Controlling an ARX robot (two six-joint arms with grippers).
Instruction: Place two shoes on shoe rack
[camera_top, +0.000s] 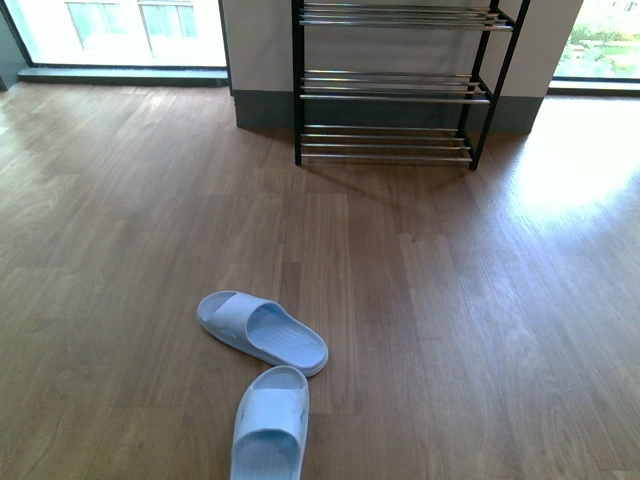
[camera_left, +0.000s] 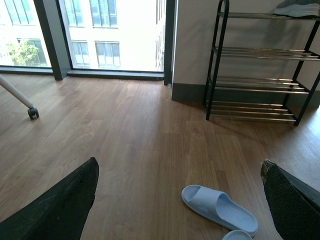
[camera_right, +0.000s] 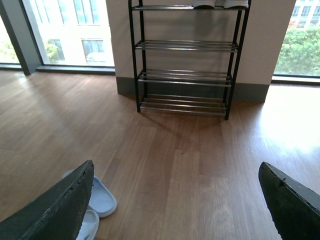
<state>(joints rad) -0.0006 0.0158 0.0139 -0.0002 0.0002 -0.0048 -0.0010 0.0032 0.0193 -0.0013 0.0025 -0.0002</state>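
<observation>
Two pale blue slippers (camera_top: 262, 331) lie on the wood floor (camera_top: 450, 300) well in front of the shoe rack (camera_top: 390, 90), not yet picked up, as the left gripper (camera_left: 178, 167) and right gripper (camera_right: 176, 167) hang with jaws spread wide, holding nothing, seemingly readied for the grab.

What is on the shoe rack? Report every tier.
On the shoe rack, the top visible tier holds the grey sneakers. Only their lower parts show, and the rest is cropped. The three lower tiers hold nothing. Any tier above is out of frame.
</observation>
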